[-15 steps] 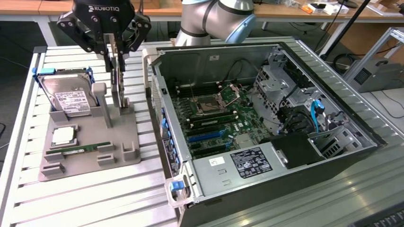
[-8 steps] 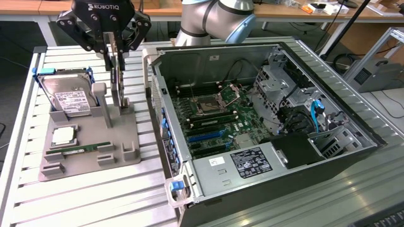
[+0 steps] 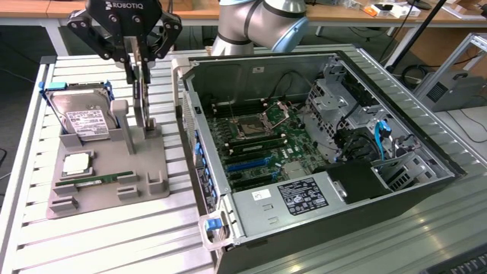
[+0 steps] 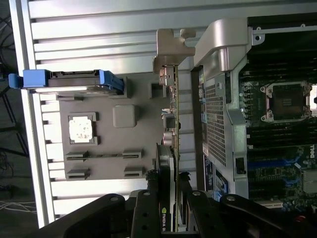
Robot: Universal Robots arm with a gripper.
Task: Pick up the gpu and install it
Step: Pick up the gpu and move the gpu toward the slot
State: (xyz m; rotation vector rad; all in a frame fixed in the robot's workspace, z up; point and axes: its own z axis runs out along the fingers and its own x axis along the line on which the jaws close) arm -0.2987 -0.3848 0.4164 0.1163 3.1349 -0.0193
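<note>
**Gpu clamped on edge at the grey tray**

Your gpu (image 3: 139,91) (image 4: 172,119) stands upright and edge-on over the grey tray (image 3: 152,165), along the tray's side nearest the open computer case (image 3: 426,148). The gripper (image 3: 136,57) (image 4: 169,184) is closed on the card's top edge, directly above the tray. You cannot tell whether the card's lower edge touches the tray. The hard drive (image 3: 84,117) leans on the tray's opposite side.

The tool (image 3: 136,57), clamped on the upright gpu (image 3: 141,103), stands in a narrow lane between the hard drive (image 3: 84,117) and the side wall of the computer case (image 3: 186,114) (both close by). Inside the case the motherboard (image 3: 259,140) lies open from above; the drive cage (image 3: 335,85) and cables (image 3: 380,134) crowd the exterior view's right.
</note>
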